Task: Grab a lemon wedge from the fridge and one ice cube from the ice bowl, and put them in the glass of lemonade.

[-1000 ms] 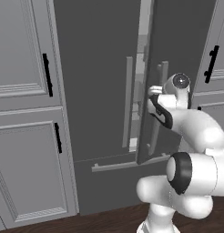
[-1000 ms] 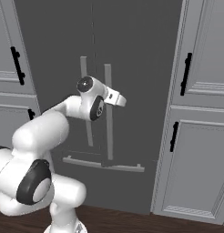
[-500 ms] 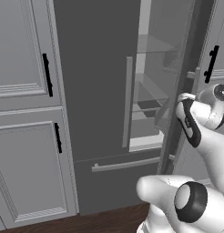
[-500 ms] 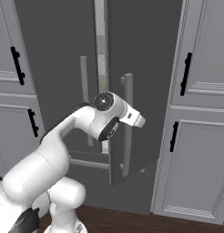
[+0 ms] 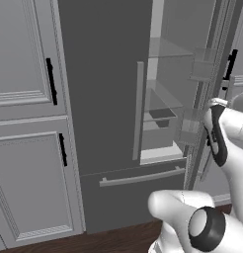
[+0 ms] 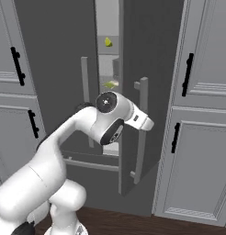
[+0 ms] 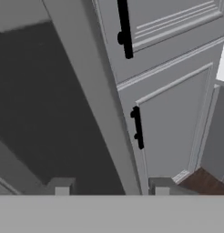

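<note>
Fridge point(image 5: 108, 99), the tall dark grey double-door appliance, stands with its right door point(image 6: 147, 69) swung partly out, so pale shelves point(image 5: 165, 49) show inside it. Against that door's long pale grey bar handle point(image 6: 141, 128) sits the white arm's two-finger gripper point(image 7: 112, 185); in the hand view its grey tips stand apart with the door's edge running down between them, so the claw looks spread rather than pinching. Half a second ago the door stood at a narrower angle, and a second ago it was barely ajar. To do this well, I judge the door should be swung wider before reaching in, keeping the arm clear of its edge. Inside the fridge, high in the gap, lies the tiny bright yellow-green lemon wedge point(image 6: 107, 42).
</note>
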Motion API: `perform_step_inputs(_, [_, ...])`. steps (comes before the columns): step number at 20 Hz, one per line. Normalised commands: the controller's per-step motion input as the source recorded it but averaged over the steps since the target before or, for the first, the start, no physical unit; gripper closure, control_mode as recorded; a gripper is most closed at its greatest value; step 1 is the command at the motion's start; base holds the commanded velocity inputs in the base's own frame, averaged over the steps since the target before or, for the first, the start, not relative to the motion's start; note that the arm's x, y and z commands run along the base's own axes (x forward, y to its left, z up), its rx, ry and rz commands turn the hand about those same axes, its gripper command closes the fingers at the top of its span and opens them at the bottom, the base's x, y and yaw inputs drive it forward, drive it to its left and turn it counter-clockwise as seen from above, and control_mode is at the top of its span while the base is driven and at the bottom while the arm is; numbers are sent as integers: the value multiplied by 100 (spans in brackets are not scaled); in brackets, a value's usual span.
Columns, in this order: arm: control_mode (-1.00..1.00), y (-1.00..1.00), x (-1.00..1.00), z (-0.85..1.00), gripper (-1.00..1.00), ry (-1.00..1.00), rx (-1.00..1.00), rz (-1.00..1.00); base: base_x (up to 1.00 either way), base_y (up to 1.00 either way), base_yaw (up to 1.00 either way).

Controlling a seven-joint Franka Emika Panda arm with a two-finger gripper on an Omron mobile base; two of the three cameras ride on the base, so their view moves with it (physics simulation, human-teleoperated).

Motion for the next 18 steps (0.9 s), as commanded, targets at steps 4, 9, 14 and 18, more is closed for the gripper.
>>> perform_step_inputs(4, [-100,29,-82,92,-100,-4,-7,3,0,0,0])
perform_step_inputs(9, [-100,90,-21,48,-100,2,-20,0,0,0,0])
perform_step_inputs(14, [-100,100,39,-5,-100,29,-38,0,0,0,0])
perform_step_inputs(18, [-100,91,71,-38,-100,46,-49,-2,0,0,0])
